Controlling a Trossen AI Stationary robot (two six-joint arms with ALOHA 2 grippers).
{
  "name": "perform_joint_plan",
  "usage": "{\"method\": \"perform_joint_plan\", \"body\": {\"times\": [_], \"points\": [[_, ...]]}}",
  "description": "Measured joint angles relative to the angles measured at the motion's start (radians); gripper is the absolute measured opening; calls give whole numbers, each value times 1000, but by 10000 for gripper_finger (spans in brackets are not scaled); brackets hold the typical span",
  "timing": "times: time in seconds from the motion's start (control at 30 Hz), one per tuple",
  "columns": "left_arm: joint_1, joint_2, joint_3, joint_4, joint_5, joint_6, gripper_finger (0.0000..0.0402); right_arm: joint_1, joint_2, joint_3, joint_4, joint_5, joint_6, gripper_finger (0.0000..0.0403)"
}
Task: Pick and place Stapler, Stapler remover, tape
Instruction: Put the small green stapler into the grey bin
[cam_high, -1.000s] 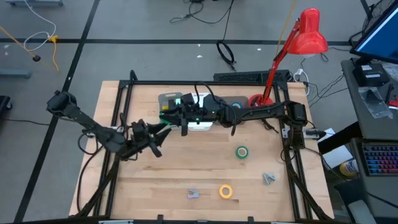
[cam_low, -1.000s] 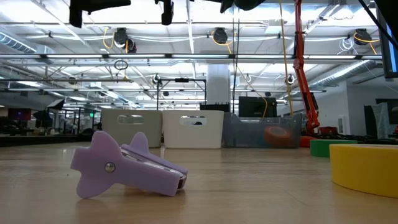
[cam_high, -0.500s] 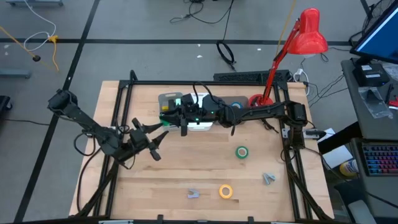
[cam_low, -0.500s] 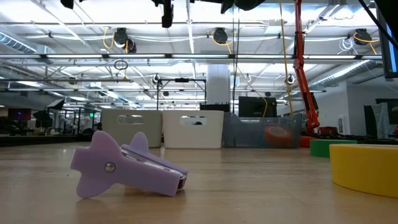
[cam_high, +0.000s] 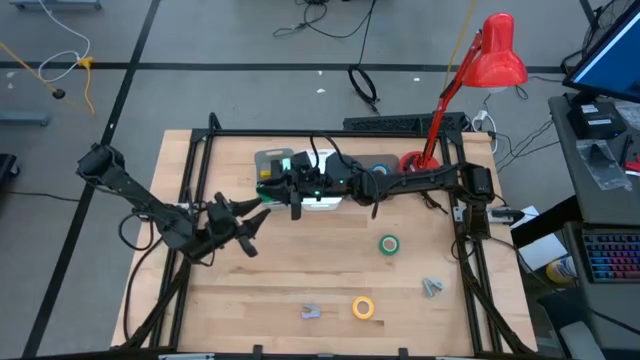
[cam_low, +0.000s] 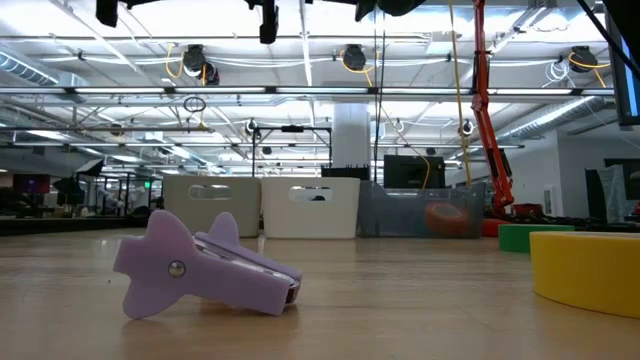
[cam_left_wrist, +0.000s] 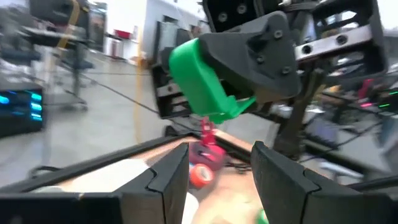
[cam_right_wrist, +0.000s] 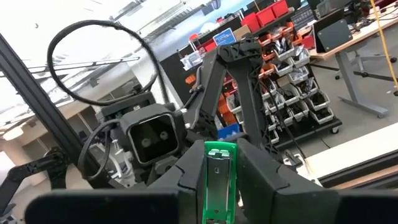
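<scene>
The right gripper (cam_high: 268, 187) is up in the air over the upper middle of the bench (cam_high: 300, 270). Its fingers (cam_right_wrist: 261, 168) are pressed on a green stapler (cam_right_wrist: 219, 180) and hold it tight. In the left wrist view the same stapler (cam_left_wrist: 202, 78) shows in that gripper, high above the wood.

The left gripper (cam_high: 252, 222) is just below and left of the right one in the high view. It points up at the stapler. Its fingers (cam_left_wrist: 168, 174) are spread apart with nothing between them.

Under the right arm there is a white bin (cam_high: 322, 198) at the upper middle of the bench.

A green tape (cam_high: 389, 244) lies right of the middle. A yellow tape (cam_high: 363, 308) lies near the bottom edge. In the low view the yellow tape (cam_low: 590, 268) is at the far right, with the green tape (cam_low: 522, 237) behind it.

A purple remover (cam_low: 200, 267) lies on the wood at the left of the low view. In the high view it is the remover (cam_high: 312, 312) left of the yellow tape. Another grey remover (cam_high: 432, 288) lies to the lower right.

A red lamp (cam_high: 492, 55) stands at the upper right.
</scene>
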Motion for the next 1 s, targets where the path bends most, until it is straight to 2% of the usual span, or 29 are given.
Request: {"method": "perform_joint_plan", "body": {"times": [0.13, 0.23, 0.4, 0.6, 0.8, 1.0], "points": [[33, 0, 0, 0, 118, -64, 172, 12, 0, 0, 0, -2, -5, 59], [49, 0, 0, -1, 170, -88, 172, 13, 0, 0, -8, -3, -7, 59], [54, 0, 0, -4, 176, -111, 172, 12, 0, 0, -41, -10, -33, 59], [35, -8, 1, -10, 196, -108, 172, 12, 0, 1, -56, -79, -24, 59], [39, -14, 1, -6, 201, -113, 172, 12, -1, 1, -58, -80, -25, 59], [65, -14, 0, -2, 281, -146, 173, 21, -2, 1, -74, -83, -26, 59]]}}
